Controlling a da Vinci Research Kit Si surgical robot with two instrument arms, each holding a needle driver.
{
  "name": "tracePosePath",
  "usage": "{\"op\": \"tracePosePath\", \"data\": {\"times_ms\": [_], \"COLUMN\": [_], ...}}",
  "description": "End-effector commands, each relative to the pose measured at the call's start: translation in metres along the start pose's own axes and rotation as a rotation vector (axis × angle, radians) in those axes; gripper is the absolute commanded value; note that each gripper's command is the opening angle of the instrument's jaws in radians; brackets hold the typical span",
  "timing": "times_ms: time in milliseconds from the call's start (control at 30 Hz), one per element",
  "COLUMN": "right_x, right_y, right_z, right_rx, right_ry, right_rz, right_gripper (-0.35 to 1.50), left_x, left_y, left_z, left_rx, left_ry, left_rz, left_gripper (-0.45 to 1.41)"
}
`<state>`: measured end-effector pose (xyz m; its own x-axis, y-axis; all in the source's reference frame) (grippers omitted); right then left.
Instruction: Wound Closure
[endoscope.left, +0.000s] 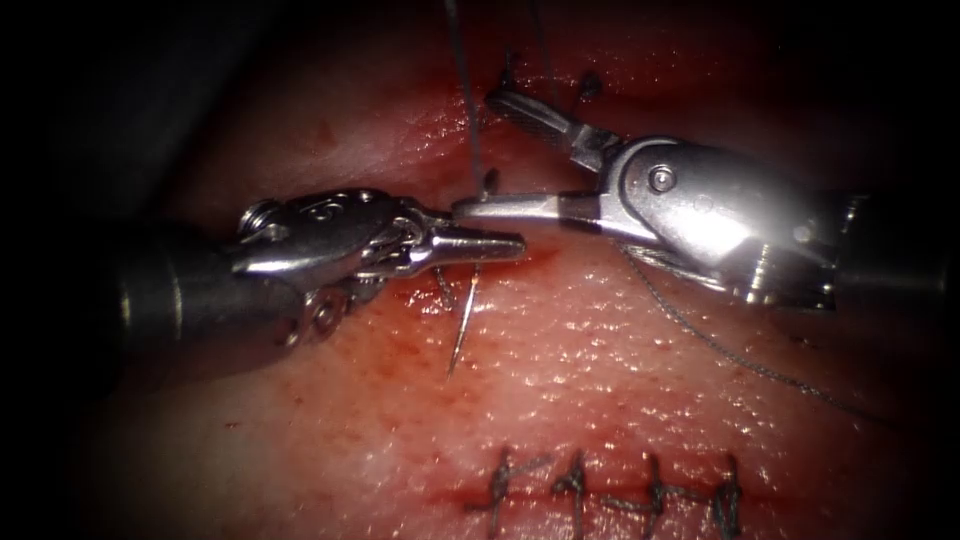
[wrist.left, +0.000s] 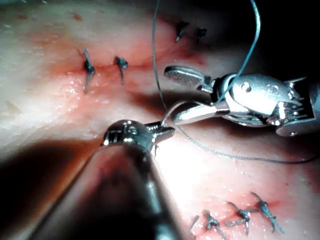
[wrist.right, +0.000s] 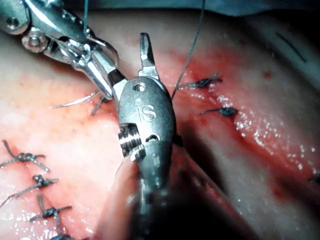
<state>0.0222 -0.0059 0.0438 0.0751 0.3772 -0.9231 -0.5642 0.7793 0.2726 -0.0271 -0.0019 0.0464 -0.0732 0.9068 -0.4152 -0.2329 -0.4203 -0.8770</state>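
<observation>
- Endoscope view: the left pincer (endoscope.left: 490, 243) comes in from the left, its jaws pressed together. The needle (endoscope.left: 462, 325) hangs from beneath those jaws, its point low over the tissue (endoscope.left: 600, 370); whether the jaws pinch it or it sits in the tissue I cannot tell.
- The right pincer (endoscope.left: 490, 155) comes from the right with jaws spread wide: one jaw lies level, its tip just beside the left tool's jaws, the other points to the far left. It holds nothing.
- Thread (endoscope.left: 465, 90) rises from the meeting point to the far edge; another strand trails right under the right tool. A row of stitches (endoscope.left: 620, 495) lies near, more stitches far.
- Left wrist view: the left pincer (wrist.left: 162, 132) is closed, with the thread (wrist.left: 157, 75) looping beside it. The right pincer (wrist.left: 175, 95) stands spread, stitches (wrist.left: 102, 67) beyond.
- Right wrist view: the right pincer (wrist.right: 125, 67) is spread, one jaw upright, the other meeting the left pincer (wrist.right: 102, 85). The needle (wrist.right: 75, 102) sticks out sideways below the left jaws, over reddened tissue (wrist.right: 240, 165).
</observation>
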Motion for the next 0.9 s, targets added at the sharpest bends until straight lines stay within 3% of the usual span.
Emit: {"op": "tracePosePath", "data": {"times_ms": [33,200,333,367,400,433,500,633,667,700,733,833,867,900], "right_x": [-0.0009,-0.0015,-0.0019,-0.0019,-0.0020,-0.0021,-0.0021,-0.0008,-0.0007,-0.0008,-0.0011,-0.0017,-0.0022,-0.0025], "right_y": [-0.0003,-0.0007,-0.0007,-0.0007,-0.0008,-0.0009,-0.0012,-0.0010,-0.0006,-0.0003,0.0003,0.0012,0.0019,0.0023], "right_z": [0.0008,0.0013,0.0015,0.0014,0.0013,0.0012,0.0009,0.0003,0.0002,0.0001,0.0001,0.0003,0.0003,0.0004], "right_rx": [0.003,0.013,0.014,0.015,0.020,0.025,0.027,0.016,0.024,0.034,0.055,0.080,0.107,0.125], "right_ry": [-0.005,-0.017,-0.022,-0.024,-0.028,-0.035,-0.075,-0.055,-0.054,-0.052,-0.049,-0.045,-0.036,-0.031], "right_rz": [-0.002,-0.012,-0.016,-0.017,-0.019,-0.022,-0.009,0.013,0.033,0.052,0.065,0.082,0.083,0.084], "right_gripper": [0.93,0.94,0.79,0.69,0.39,-0.27,-0.35,-0.35,-0.35,-0.35,-0.35,-0.35,-0.35,-0.35], "left_x": [-0.0001,-0.0001,-0.0002,-0.0002,-0.0002,-0.0002,-0.0003,-0.0005,-0.0006,-0.0007,-0.0007,-0.0008,-0.0009,-0.0009], "left_y": [-0.0002,0.0000,0.0001,0.0001,0.0001,0.0002,0.0003,0.0003,0.0003,0.0003,0.0004,0.0006,0.0008,0.0008], "left_z": [0.0007,0.0008,0.0007,0.0007,0.0007,0.0007,0.0007,0.0006,0.0007,0.0007,0.0008,0.0009,0.0009,0.0008], "left_rx": [0.002,-0.003,-0.006,-0.009,-0.009,-0.011,-0.014,-0.013,-0.012,-0.012,0.015,0.050,0.069,0.077], "left_ry": [0.000,-0.001,-0.002,-0.003,-0.003,-0.004,-0.005,-0.005,-0.005,-0.006,0.003,0.016,0.015,0.014], "left_rz": [0.002,0.013,0.025,0.031,0.031,0.037,0.049,0.051,0.052,0.070,0.188,0.226,0.264,0.269], "left_gripper": [-0.45,-0.45,-0.45,-0.45,-0.45,-0.45,-0.45,-0.45,0.07,0.22,0.64,0.88,1.11,1.20]}}
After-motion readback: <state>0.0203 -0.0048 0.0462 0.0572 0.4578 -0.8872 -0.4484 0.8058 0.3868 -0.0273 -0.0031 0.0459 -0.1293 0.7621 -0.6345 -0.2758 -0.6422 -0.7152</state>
